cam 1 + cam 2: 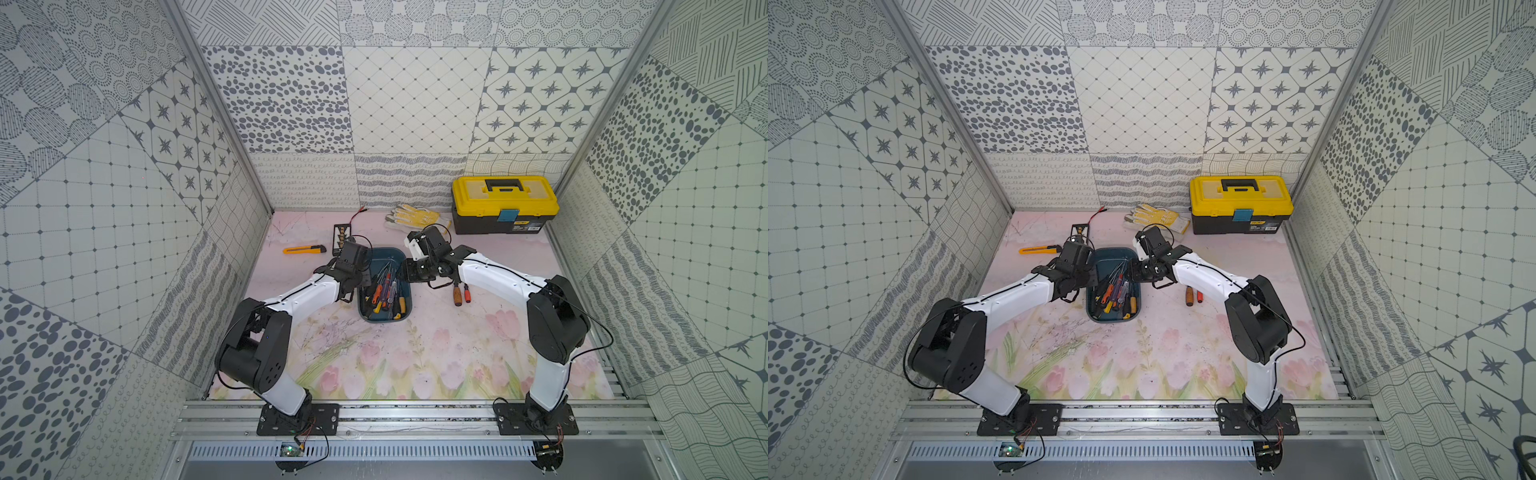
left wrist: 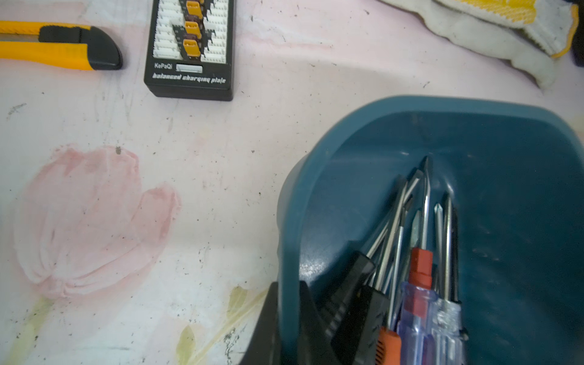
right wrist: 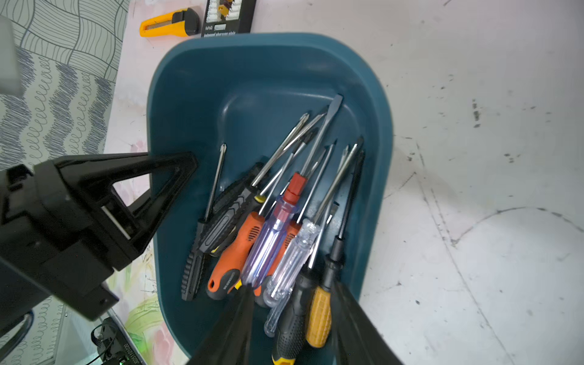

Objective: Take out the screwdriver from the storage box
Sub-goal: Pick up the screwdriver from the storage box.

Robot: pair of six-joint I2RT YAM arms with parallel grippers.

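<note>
The teal storage box (image 1: 386, 254) (image 1: 1115, 254) sits mid-table and holds several screwdrivers. Among them are an orange-handled one (image 3: 234, 262), a clear purple one (image 3: 268, 246), a black-and-yellow one (image 3: 294, 319) and a yellow-handled one (image 3: 319, 316). My left gripper (image 2: 288, 294) (image 1: 360, 287) is shut on the box's left wall, one finger inside and one outside. My right gripper (image 3: 290, 287) (image 1: 409, 272) is open above the box's right side. Its blurred fingers straddle the clear, black and yellow handles. I cannot tell whether they touch them.
Two screwdrivers (image 1: 458, 296) (image 1: 467, 294) lie on the mat right of the box, beside the right arm. At the back stand a yellow-lidded toolbox (image 1: 505, 203), work gloves (image 1: 415, 217), a black charging board (image 1: 340, 235) and a yellow utility knife (image 1: 303, 249).
</note>
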